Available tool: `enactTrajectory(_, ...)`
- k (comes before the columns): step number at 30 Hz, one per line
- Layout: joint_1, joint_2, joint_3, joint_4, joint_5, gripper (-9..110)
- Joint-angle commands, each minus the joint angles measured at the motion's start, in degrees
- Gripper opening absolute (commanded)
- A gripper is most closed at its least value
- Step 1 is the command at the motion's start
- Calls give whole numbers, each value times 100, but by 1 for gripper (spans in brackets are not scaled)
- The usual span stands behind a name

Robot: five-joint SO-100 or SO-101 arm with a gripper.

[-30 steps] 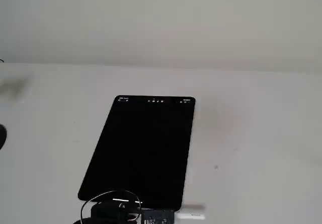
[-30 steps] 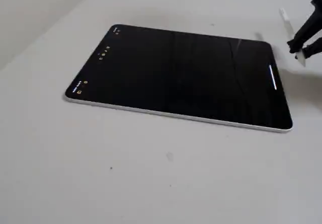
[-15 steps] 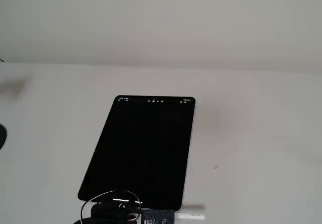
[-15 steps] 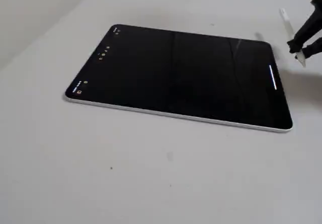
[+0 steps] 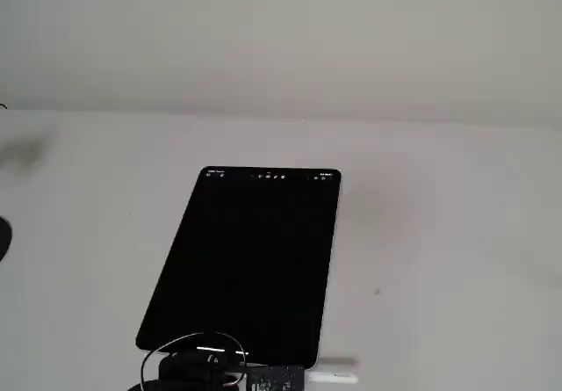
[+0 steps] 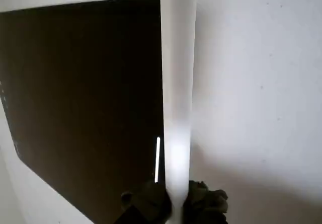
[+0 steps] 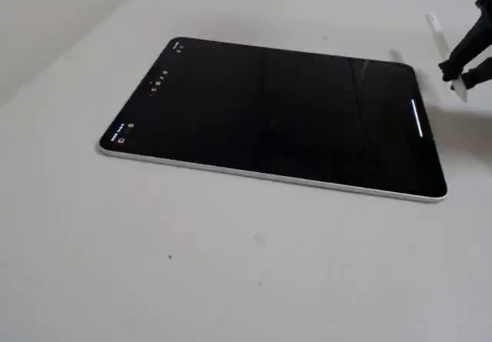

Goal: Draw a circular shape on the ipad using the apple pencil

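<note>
Lying flat on the pale table (image 7: 231, 265), the ipad (image 7: 269, 115) takes up the middle of the surface, its screen black, a thin silver edge along its near side in a fixed view. A tiny row of icons (image 5: 270, 177) runs along the short edge farthest from the arm in a fixed view. A short bright white bar (image 7: 417, 119) shows on the screen near the opposite short edge. The black gripper (image 7: 459, 73) sits just off that short edge, towards the table's right side in a fixed view, pinching the apple pencil (image 6: 177, 98) — a white shaft that, in the wrist view, runs upward alongside the tablet's short edge.
</note>
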Motion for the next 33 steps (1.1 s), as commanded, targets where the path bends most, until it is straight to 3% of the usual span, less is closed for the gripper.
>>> enactTrajectory(1,-18,53,-35,-9,-79,0)
enactTrajectory(12,-62,53,-35,-62,-97,0)
enactTrajectory(14,-62,53,9,-229,-378,0)
enactTrajectory(15,-88,53,53,-519,-1090,0)
enactTrajectory(20,-334,53,97,-2197,-3023,0)
enactTrajectory(27,-650,-343,703,-5379,-4966,0)
enactTrajectory(33,-738,-4570,211,-10055,-5774,0)
